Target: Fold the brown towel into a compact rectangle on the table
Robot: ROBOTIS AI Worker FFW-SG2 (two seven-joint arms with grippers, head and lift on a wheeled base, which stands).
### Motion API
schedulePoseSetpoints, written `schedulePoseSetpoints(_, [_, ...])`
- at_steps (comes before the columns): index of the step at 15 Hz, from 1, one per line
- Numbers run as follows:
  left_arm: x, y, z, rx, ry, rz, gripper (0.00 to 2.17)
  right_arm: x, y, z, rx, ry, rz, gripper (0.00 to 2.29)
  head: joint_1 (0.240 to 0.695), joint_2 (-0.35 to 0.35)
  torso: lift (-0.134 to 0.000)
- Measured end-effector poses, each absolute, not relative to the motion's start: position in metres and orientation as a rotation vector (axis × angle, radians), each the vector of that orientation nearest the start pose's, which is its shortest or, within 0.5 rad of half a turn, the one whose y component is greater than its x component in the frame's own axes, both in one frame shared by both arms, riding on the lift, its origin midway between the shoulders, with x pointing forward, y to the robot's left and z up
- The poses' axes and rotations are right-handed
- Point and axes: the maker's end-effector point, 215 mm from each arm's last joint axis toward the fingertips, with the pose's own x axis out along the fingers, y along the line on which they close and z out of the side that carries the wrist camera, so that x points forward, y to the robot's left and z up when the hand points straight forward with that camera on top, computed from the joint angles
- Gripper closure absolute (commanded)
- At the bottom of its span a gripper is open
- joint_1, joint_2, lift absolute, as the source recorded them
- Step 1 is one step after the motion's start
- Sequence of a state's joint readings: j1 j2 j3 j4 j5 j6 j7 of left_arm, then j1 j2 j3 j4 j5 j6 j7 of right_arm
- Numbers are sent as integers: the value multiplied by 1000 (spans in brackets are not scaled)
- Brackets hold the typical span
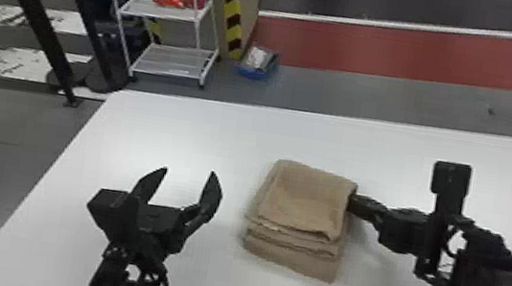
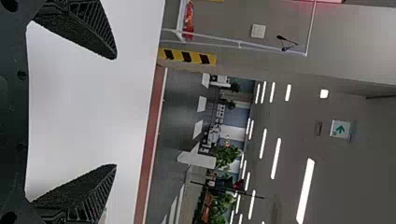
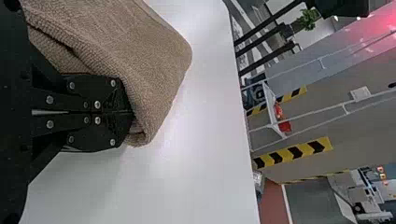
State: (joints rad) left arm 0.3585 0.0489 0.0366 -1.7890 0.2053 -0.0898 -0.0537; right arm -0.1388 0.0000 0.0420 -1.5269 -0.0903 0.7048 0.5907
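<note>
Okay, brown towel [image 1: 304, 201] sits near the middle of the white table [image 1: 203, 132], already a small layered stack; the near side is uneven, lower layers sticking out past the top one. Right gripper [image 1: 351, 204] is at the towel's right edge, fingers brought together and touching cloth; tips are tucked against the fabric, so can't tell whether any of it is pinched. Left gripper [image 1: 188, 171] is to the left, well apart from the towel, fingers spread wide, nothing between them.

Judging by layout, folding is close to finished; likely a tidy-up or release step now. Main risk is the right side: if the fingertips are caught in a fold, pulling straight back could drag the top layer out or open the stack; pushing inward instead could bunch the edge or slide the whole towel, since nothing braces its left side. Lifting the wrist while cloth clings to the tips could flip the upper flap; the loose near-right corner looks easiest to snag. Cloth looks soft and thick, so layers may puff up or creep; pressing only one edge would probably leave the rectangle skewed, with the near overhang left uncorrected.
</note>
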Motion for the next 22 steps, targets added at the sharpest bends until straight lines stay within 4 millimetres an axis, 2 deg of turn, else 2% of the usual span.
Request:
schedulePoseSetpoints(2, [483, 251, -384, -148, 44, -14, 39, 560, -67, -448, 233, 553, 657, 2020, 695, 193, -126])
schedulePoseSetpoints(4, [483, 252, -385, -148, 44, -13, 39, 566, -73, -441, 246, 503, 652, 2020, 695, 191, -126])
schedulePoseSetpoints(6, [482, 254, -385, -147, 45, -10, 39, 561, -99, -434, 283, 433, 609, 1990, 695, 167, -126])
schedulePoseSetpoints(7, [482, 254, -384, -147, 44, -10, 39, 554, -120, -425, 284, 378, 566, 1848, 695, 151, -126])
schedulePoseSetpoints(8, [482, 254, -384, -148, 42, -10, 39, 544, -144, -413, 266, 314, 511, 1690, 695, 135, -126])
schedulePoseSetpoints(9, [482, 254, -383, -147, 41, -10, 39, 533, -164, -403, 242, 257, 459, 1291, 695, 114, -126])
schedulePoseSetpoints(11, [482, 253, -381, -147, 38, -11, 39, 506, -202, -383, 191, 153, 361, 154, 695, 60, -126])
schedulePoseSetpoints(12, [482, 252, -381, -147, 38, -11, 39, 491, -218, -374, 165, 106, 305, 2, 695, 47, -126])
schedulePoseSetpoints(14, [482, 250, -381, -146, 43, -15, 39, 468, -242, -367, 126, 71, 165, 2, 695, 19, -126])
schedulePoseSetpoints(15, [481, 249, -382, -144, 52, -17, 39, 458, -244, -368, 98, 77, 93, 16, 695, 8, -126])
schedulePoseSetpoints(16, [478, 251, -383, -141, 60, -14, 39, 448, -236, -367, 64, 87, 48, 19, 695, 13, -126])
schedulePoseSetpoints(20, [457, 270, -369, -124, 47, 14, 39, 420, -172, -356, -24, 99, 76, 36, 695, 104, -126])
schedulePoseSetpoints(22, [444, 279, -361, -114, 34, 31, 39, 413, -162, -350, -18, 88, 91, 36, 695, 150, -126])
